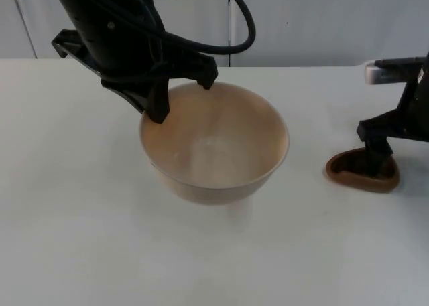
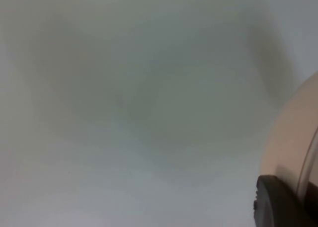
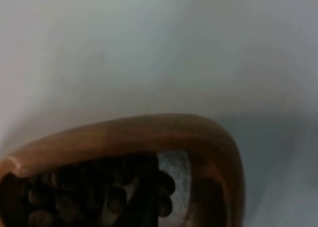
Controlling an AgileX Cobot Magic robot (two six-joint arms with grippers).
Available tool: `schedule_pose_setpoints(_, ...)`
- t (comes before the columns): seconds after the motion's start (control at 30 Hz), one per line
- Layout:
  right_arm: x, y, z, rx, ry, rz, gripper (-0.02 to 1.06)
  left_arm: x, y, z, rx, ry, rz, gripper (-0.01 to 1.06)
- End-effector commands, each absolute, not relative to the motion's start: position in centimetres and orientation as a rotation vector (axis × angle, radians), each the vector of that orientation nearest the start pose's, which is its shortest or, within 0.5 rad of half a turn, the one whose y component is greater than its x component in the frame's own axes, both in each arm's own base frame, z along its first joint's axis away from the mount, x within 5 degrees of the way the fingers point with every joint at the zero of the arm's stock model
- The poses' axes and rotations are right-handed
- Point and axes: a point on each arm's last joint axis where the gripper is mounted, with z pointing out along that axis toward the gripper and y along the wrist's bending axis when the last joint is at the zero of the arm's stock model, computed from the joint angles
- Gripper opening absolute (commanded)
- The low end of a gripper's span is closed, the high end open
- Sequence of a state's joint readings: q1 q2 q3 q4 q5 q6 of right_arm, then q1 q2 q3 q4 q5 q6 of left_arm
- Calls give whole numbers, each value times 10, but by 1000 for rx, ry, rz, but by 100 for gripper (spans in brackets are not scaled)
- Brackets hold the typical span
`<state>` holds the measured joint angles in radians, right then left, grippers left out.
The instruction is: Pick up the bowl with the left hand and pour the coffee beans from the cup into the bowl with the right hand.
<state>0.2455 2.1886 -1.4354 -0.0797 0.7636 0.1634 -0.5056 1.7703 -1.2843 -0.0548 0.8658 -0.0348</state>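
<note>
The left end effector (image 1: 181, 98) hides the bowl's (image 1: 214, 145) far rim. The right end effector (image 1: 379, 160) covers part of the cup (image 1: 348, 175) and its coffee beans (image 3: 74, 197).

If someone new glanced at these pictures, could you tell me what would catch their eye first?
Most striking is the large, pale beige round bowl at mid-table, with the left gripper clamped on its far-left rim; it appears lifted and looks empty inside. Next, at the table's right edge, comes the small brown cup of dark coffee beans, with the right gripper reaching into it.
</note>
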Motion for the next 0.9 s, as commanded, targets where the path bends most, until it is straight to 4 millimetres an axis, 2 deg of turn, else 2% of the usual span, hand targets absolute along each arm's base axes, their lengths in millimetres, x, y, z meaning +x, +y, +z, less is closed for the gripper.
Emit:
schedule_pose_setpoints(0.0,408,96,101,-195,2985,-46,86,313,-181,236,606,2761,-211,0)
schedule_pose_setpoints(0.37,410,96,101,-195,2964,-39,80,313,-181,236,608,2758,-211,0)
schedule_pose_setpoints(0.63,410,97,101,-193,2957,-34,71,313,-181,236,608,2758,-211,0)
schedule_pose_setpoints(0.87,411,97,101,-188,2948,-26,69,313,-181,236,611,2758,-211,0)
